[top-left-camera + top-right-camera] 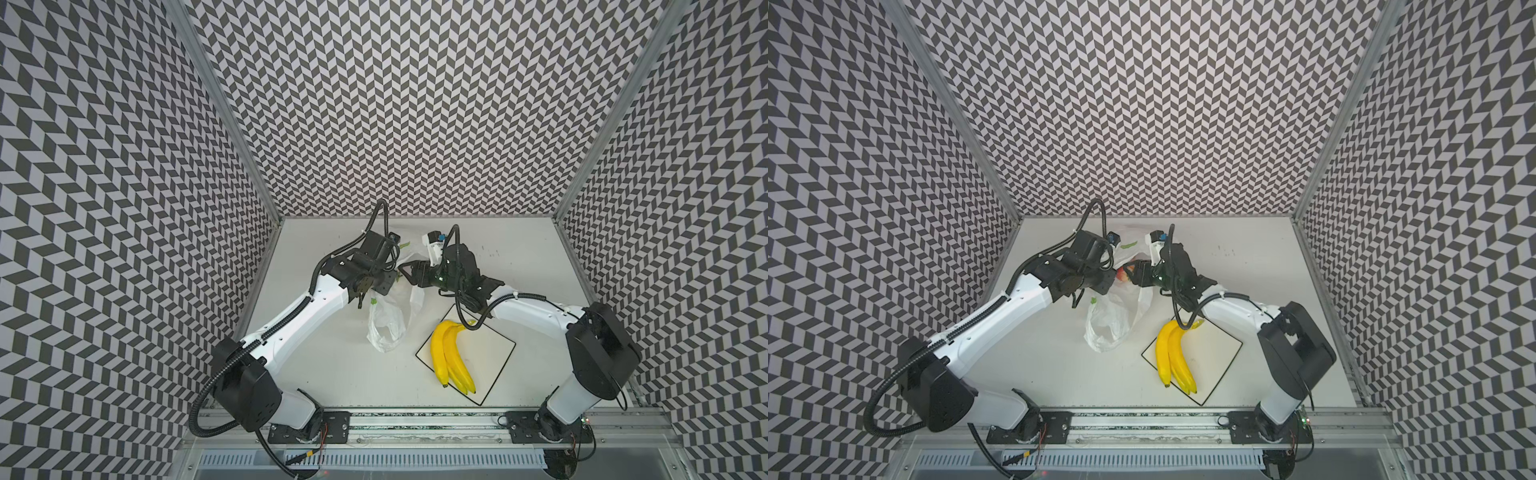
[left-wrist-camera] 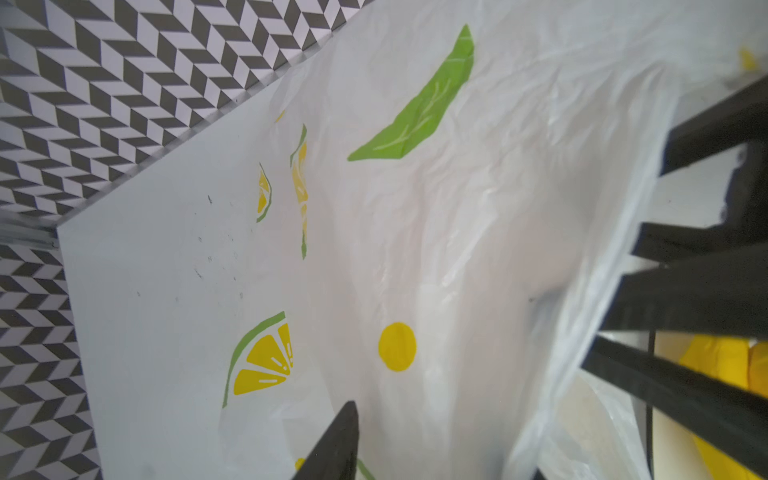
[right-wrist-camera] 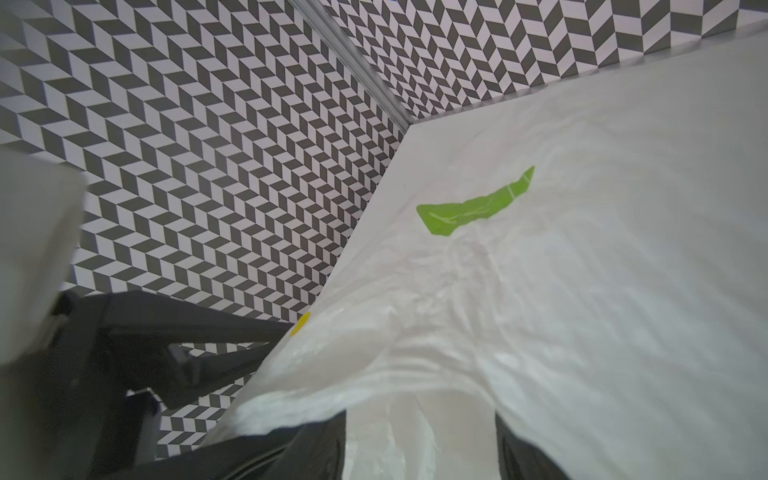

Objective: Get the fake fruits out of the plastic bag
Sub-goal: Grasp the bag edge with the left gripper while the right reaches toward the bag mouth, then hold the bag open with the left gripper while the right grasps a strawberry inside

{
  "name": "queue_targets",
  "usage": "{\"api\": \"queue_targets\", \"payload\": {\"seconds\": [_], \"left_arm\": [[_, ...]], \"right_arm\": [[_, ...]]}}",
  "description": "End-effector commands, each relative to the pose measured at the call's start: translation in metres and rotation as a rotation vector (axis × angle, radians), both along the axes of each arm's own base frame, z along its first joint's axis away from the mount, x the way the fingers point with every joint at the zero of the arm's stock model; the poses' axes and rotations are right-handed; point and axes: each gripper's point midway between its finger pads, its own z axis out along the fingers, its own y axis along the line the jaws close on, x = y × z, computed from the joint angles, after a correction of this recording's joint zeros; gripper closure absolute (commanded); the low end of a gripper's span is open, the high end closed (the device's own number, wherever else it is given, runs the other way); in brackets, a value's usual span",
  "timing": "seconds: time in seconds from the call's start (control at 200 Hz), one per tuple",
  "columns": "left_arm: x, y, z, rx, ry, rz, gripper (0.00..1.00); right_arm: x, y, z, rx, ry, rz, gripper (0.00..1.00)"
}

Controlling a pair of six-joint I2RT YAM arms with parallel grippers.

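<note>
Chevron-walled table, right gripper open at plastic bag, left gripper grip unclear, bananas on plate

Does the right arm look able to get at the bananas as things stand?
Probably yes: the bananas lie uncovered on the plate, beside that arm. The right gripper, though, is at the plastic bag with film between its jaws, so it would have to leave that first.

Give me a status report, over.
Left gripper and right gripper at plastic bag, grips unclear. Bananas out, on plate. Reddish fruit shows between the grippers. No obstruction seen.
</note>
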Motion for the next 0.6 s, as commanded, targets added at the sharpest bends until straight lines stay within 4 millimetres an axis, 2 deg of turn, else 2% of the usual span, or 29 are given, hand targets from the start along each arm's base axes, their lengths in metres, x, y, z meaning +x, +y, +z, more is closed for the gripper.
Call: {"api": "queue_targets", "payload": {"seconds": [0.0,0.135,0.245,0.321,0.436,0.591], "left_arm": [[0.015,-0.006,0.037,-0.069,-0.118,0.034,0.73],[0.018,-0.007,0.047,-0.142,-0.16,0.067,1.0],[0.019,-0.008,0.053,-0.197,-0.167,0.069,1.0],[0.017,-0.009,0.052,-0.215,-0.164,0.058,1.0],[0.014,-0.01,0.052,-0.241,-0.164,0.047,1.0],[0.01,-0.008,0.053,-0.262,-0.157,0.043,1.0]], "right_arm": [[-0.003,-0.004,0.033,0.044,-0.089,0.015,0.45],[-0.03,-0.017,0.038,-0.044,-0.257,0.092,0.45],[-0.073,-0.024,0.04,-0.165,-0.537,0.262,0.47],[-0.086,-0.029,0.028,-0.317,-0.729,0.316,0.5],[-0.081,-0.028,0.015,-0.496,-0.875,0.364,0.56],[-0.06,-0.005,0.018,-0.585,-1.022,0.342,0.66]]}}
